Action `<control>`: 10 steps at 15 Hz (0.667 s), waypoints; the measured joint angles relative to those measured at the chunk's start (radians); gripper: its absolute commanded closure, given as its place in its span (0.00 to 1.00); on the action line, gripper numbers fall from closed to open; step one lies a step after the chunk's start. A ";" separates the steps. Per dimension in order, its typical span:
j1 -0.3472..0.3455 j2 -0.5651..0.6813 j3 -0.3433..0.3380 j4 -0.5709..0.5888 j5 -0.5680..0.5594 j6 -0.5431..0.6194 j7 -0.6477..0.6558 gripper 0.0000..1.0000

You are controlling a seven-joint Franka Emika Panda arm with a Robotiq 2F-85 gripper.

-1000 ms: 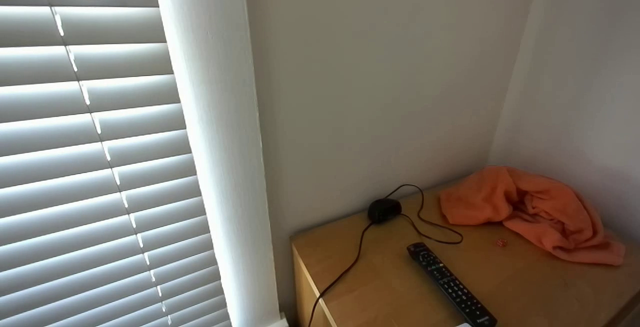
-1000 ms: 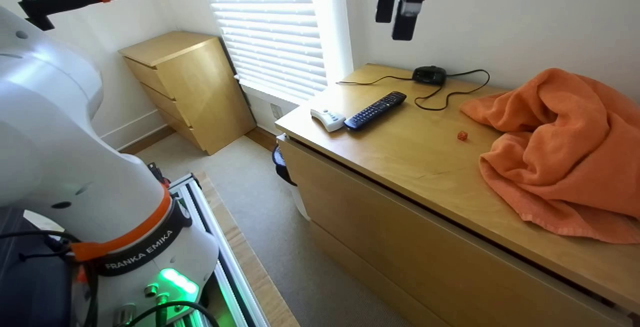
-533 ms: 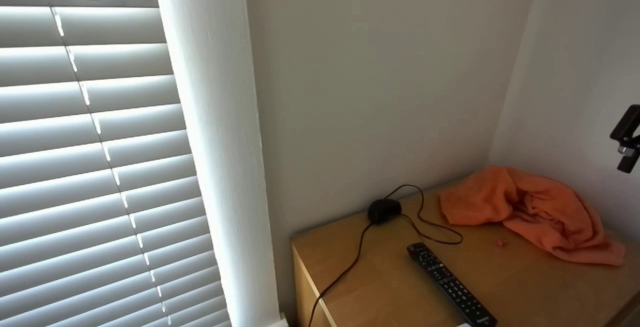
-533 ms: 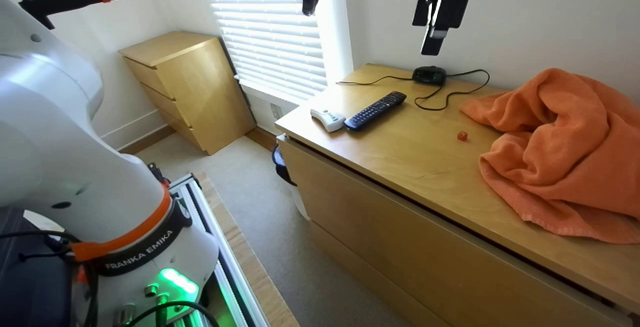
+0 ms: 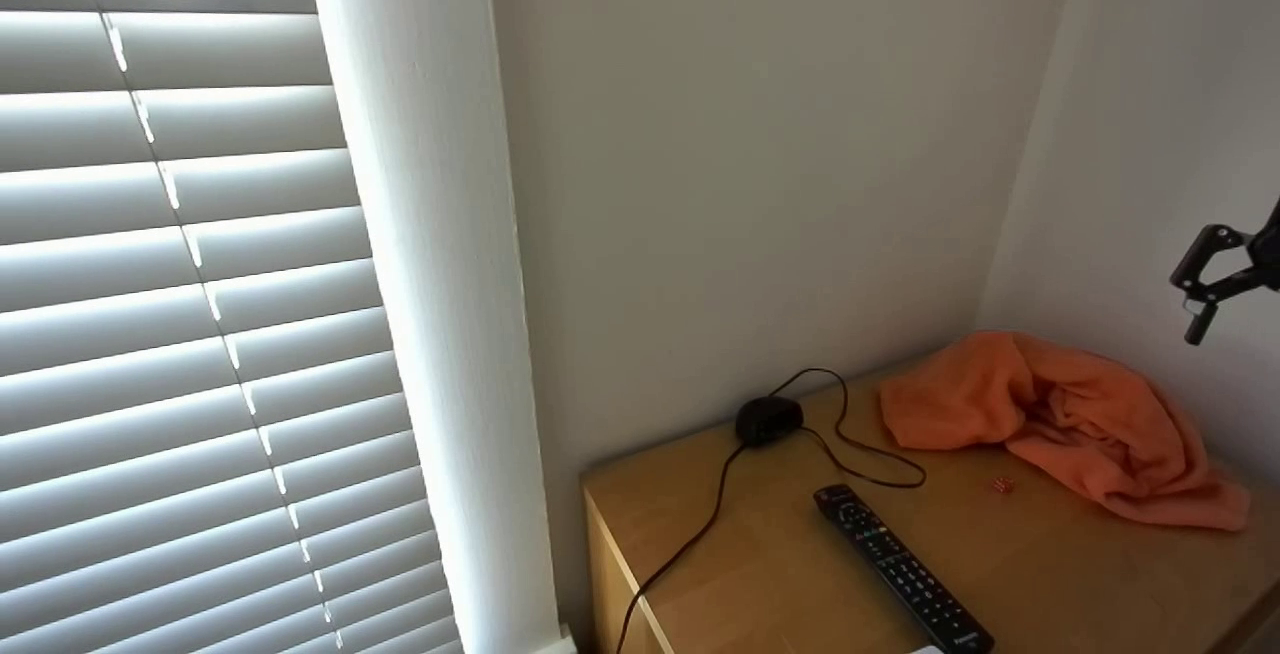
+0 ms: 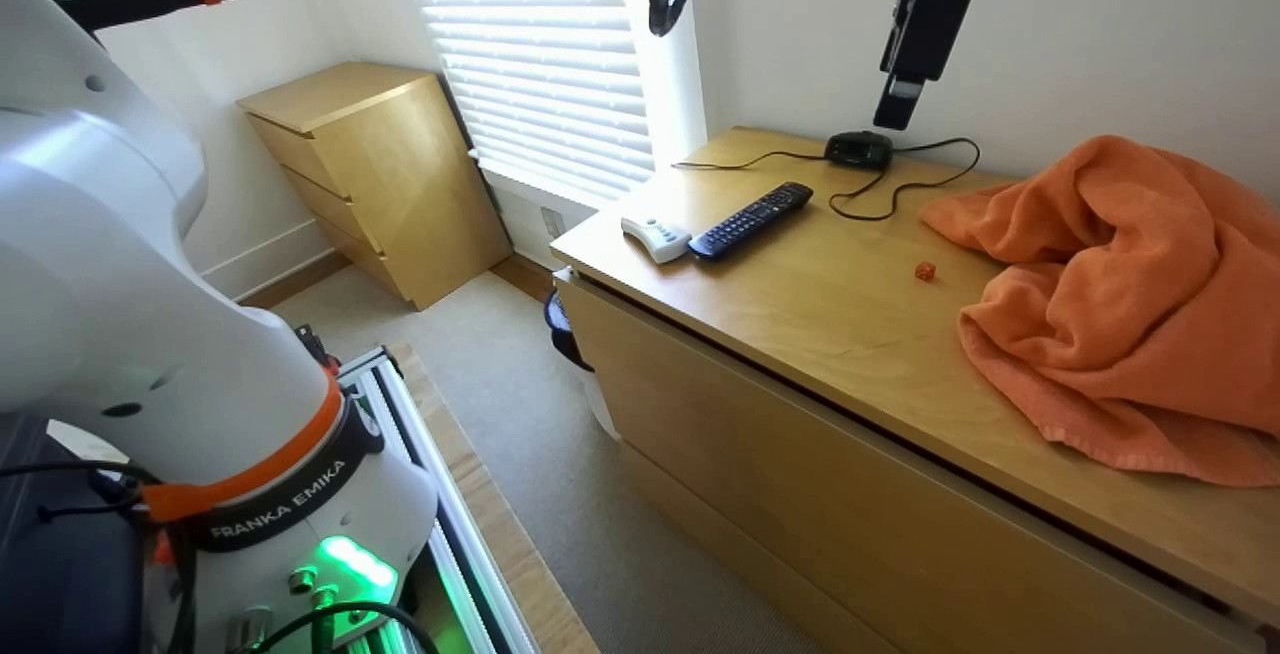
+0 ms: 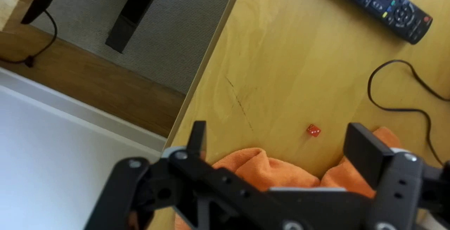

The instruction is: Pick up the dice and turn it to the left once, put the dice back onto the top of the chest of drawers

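Note:
A small red dice with white pips (image 7: 313, 130) lies on the top of the light tan wooden chest of drawers (image 7: 288, 64). The dice also shows in both exterior views (image 5: 1004, 485) (image 6: 925, 272), close to the orange cloth. The chest's top shows in both exterior views (image 5: 780, 554) (image 6: 800, 324). My black gripper (image 7: 277, 129) is open and empty, with its fingers wide apart. It hangs well above the chest top, as an exterior view shows (image 6: 895, 104). In the wrist view the dice appears between the fingertips, nearer the right-hand finger, with nothing touching it.
A crumpled orange cloth (image 6: 1130, 284) lies beside the dice. A black remote (image 6: 750, 222), a white controller (image 6: 657, 239) and a black device (image 6: 858, 150) with a looping cable (image 7: 397, 109) lie on the chest. A wall stands behind. Another drawer unit (image 6: 380, 174) stands farther off.
My gripper has moved rightward and down in an exterior view, and it has turned. It has come into view at the right edge of an exterior view. The dice has not moved.

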 measured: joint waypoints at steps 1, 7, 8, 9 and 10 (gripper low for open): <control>-0.001 0.045 -0.001 0.026 0.015 0.010 0.041 0.00; -0.004 0.301 -0.008 0.179 0.168 0.018 0.235 0.00; -0.006 0.337 -0.008 0.202 0.193 0.018 0.257 0.00; -0.010 0.372 -0.008 0.226 0.222 0.018 0.278 0.00; -0.015 0.406 -0.009 0.251 0.247 0.014 0.299 0.00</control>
